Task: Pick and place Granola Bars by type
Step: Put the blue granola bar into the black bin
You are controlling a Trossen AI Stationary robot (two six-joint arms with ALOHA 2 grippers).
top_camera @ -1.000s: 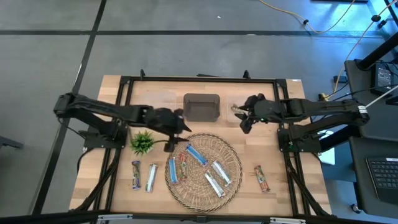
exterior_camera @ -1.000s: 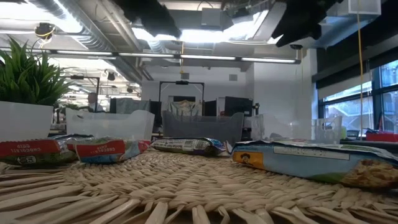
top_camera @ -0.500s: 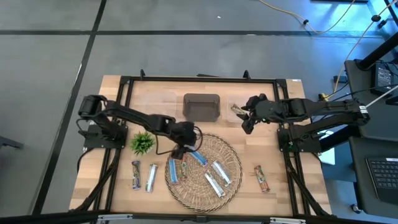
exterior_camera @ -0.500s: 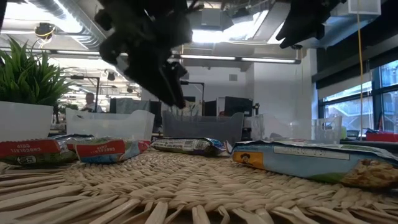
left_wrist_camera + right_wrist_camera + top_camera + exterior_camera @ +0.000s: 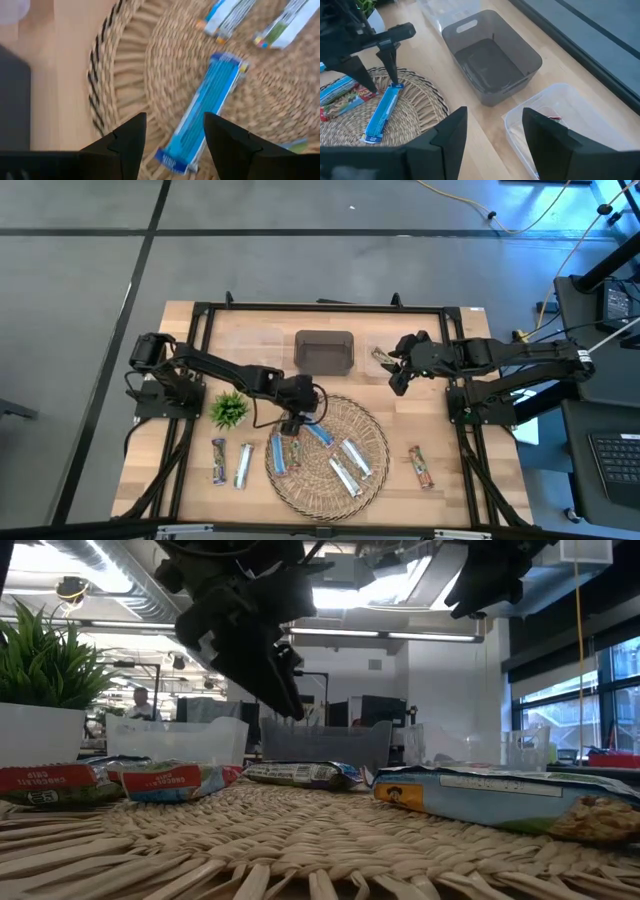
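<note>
My left gripper (image 5: 175, 150) is open above the far part of the round wicker tray (image 5: 370, 430). Its fingers stand on either side of one end of a blue granola bar (image 5: 205, 110), also in the right wrist view (image 5: 382, 112). In the low view the left gripper (image 5: 285, 690) hangs above the bars, apart from them. More bars lie on the tray: a blue one (image 5: 277, 453), a red-green one (image 5: 295, 448) and silvery ones (image 5: 350, 465). My right gripper (image 5: 492, 145) is open and empty, raised near a clear bin (image 5: 560, 120).
Two bars (image 5: 230, 463) lie on the table left of the tray, and one (image 5: 421, 467) lies to its right. A small green plant (image 5: 229, 409) stands beside the left arm. A grey bin (image 5: 324, 352) sits at the far edge between two clear bins.
My left gripper has swung from beside the plant toward the table's right and near edge, over the wicker tray, and has come down toward the blue bar. In the last half second it has barely shifted. The bars have stayed where they were.
</note>
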